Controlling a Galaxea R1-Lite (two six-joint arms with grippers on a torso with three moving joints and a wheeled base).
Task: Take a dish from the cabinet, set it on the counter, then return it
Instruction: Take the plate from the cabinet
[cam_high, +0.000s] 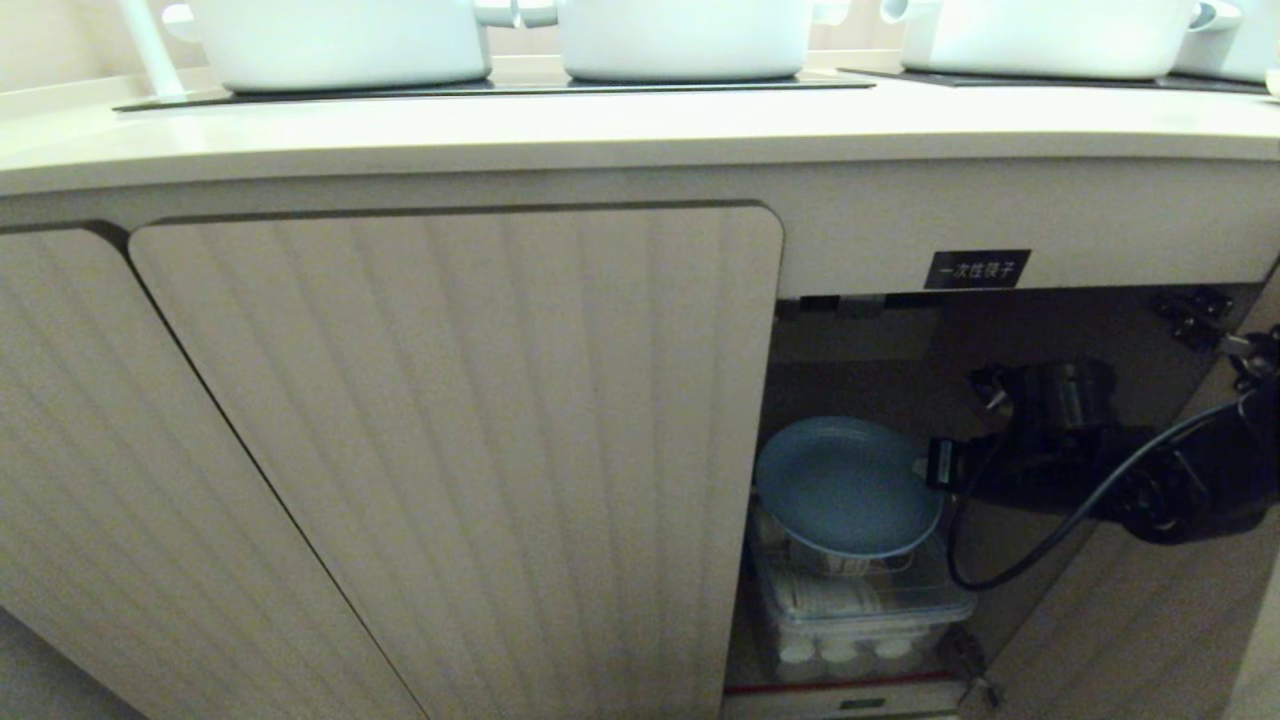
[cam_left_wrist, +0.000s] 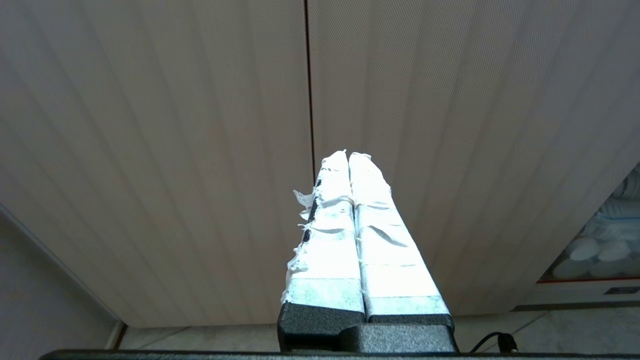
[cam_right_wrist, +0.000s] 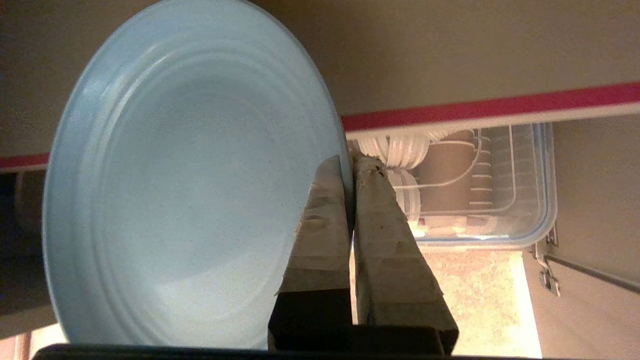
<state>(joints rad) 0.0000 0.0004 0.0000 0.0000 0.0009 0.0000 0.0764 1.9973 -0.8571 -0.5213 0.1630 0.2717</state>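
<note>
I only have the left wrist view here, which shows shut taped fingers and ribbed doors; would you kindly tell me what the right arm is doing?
Observer: The right pincer is shut on the rim of the light-blue dish, inside the open cabinet.
Operator: Thank you. Is the dish resting on anything?
Observer: In the head view it sits tilted just above a clear plastic box; I cannot tell whether they touch.
Operator: Is there anything standing on the counter?
Observer: Yes, white pots stand on the black cooktop panels of the counter.
</note>
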